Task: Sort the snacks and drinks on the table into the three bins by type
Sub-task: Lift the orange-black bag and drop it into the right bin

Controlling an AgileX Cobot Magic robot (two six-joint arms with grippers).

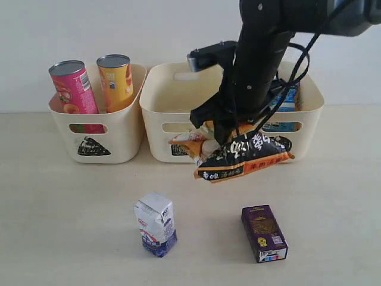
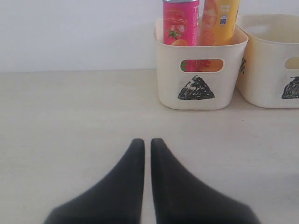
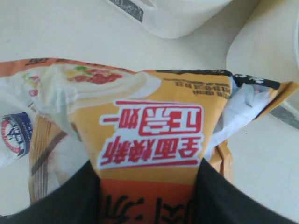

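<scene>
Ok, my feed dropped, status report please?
Right gripper shut on orange-black bag, held before middle bin. Left gripper shut, empty. White-blue carton, dark carton on table, nothing in the way.

Right arm (image 1: 262, 53) and orange-black bag (image 1: 244, 158) block the front mark of the third bin (image 1: 311, 110); the mark on the middle bin (image 1: 156, 119) shows only partly.

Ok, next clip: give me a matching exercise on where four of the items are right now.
1 pink tube
2 orange-black bag
3 white-and-blue carton
4 dark box

A held by the right tool
B on the table, left in the exterior view
C in the triangle bin
D on the table, right in the exterior view

Pairs: 1-C, 2-A, 3-B, 4-D
</scene>
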